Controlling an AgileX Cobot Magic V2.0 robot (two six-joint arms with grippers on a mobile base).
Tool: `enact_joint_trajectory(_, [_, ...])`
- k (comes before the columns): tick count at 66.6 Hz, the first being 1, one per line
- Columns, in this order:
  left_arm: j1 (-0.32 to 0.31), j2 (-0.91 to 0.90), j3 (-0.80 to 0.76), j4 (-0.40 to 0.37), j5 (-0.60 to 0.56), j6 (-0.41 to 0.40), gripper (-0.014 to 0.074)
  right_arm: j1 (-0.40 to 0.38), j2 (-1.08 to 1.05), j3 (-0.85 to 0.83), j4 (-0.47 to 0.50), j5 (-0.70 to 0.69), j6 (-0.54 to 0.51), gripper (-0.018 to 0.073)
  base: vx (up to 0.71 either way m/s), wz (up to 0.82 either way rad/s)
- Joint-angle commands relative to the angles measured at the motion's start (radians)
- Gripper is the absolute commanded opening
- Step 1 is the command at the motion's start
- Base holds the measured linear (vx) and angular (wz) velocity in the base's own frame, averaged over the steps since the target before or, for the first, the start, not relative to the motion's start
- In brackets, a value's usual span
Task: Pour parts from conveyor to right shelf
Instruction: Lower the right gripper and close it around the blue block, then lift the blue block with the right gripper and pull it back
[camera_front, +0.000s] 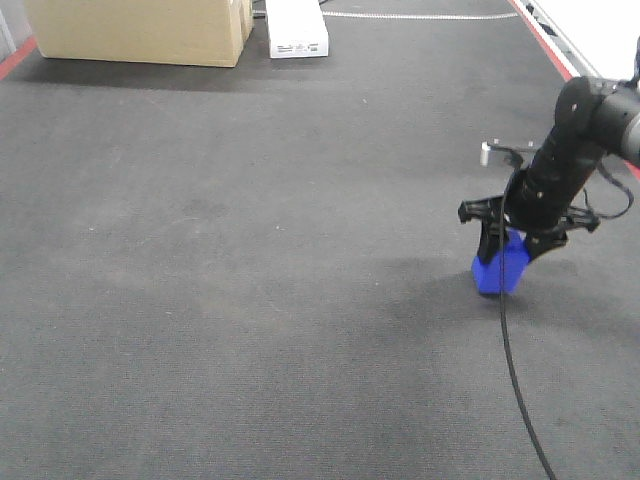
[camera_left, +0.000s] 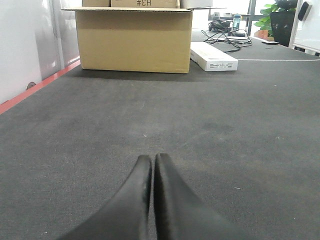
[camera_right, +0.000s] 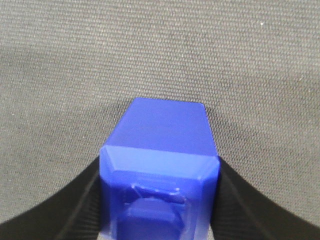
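Observation:
A bright-blue part (camera_front: 497, 275) is held just above the dark-grey conveyor (camera_front: 250, 250), near its right side. My right gripper (camera_front: 510, 252) reaches down over the part, one black finger against each side, shut on it. In the right wrist view the part (camera_right: 162, 135) fills the space in the right gripper (camera_right: 159, 165), its knobbed face toward the camera, and the fingers (camera_right: 65, 210) press its flanks. My left gripper (camera_left: 152, 159) hovers low over bare belt (camera_left: 225, 130), shut with nothing in it. The right shelf is out of view.
A large cardboard box (camera_front: 140, 30) and a flat white box (camera_front: 296, 30) sit at the belt's far end. Red edge strips (camera_front: 545, 40) run along both sides. A black cable (camera_front: 515, 380) trails from the right arm across the belt toward the near edge.

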Motion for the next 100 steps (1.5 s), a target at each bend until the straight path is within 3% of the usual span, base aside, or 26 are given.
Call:
enact_joint_trajectory(1, [-0.005, 0.019, -0.02, -0.008, -0.079, -0.008, -0.0006, -0.002, -0.076, -0.066, 0.022, 0.062, -0.003, -0.0009, 0.0, 0.0])
enact_joint_trajectory(10, [-0.005, 0.019, -0.02, -0.008, -0.079, -0.008, -0.0006, -0.002, -0.143, -0.091, 0.034, 0.062, -0.014, -0.0008, 0.0, 0.0])
enact_joint_trajectory(18, [-0.005, 0.019, -0.02, -0.008, -0.079, -0.008, -0.0006, -0.002, -0.229, -0.063, -0.012, 0.062, -0.017, -0.0006, 0.0, 0.0])
enact_joint_trajectory(36, [-0.005, 0.019, -0.02, -0.008, -0.079, -0.008, -0.0006, -0.004, -0.468, 0.22, -0.119, 0.063, -0.017, -0.0006, 0.0, 0.0])
enact_joint_trajectory(56, [-0.005, 0.019, -0.02, -0.008, -0.079, -0.008, -0.0006, -0.004, -0.678, 0.46, -0.118, 0.062, 0.004, -0.0005, 0.0, 0.0])
enact_joint_trajectory(90, [-0.005, 0.019, -0.02, -0.008, -0.079, -0.008, -0.0006, -0.004, -0.802, 0.509, -0.101, 0.062, 0.007, -0.0005, 0.0, 0.0])
enact_joint_trajectory(100, [-0.005, 0.019, -0.02, -0.008, -0.079, -0.008, -0.0006, -0.003, -0.895, 0.578, -0.047, 0.06, -0.015, -0.0005, 0.0, 0.0])
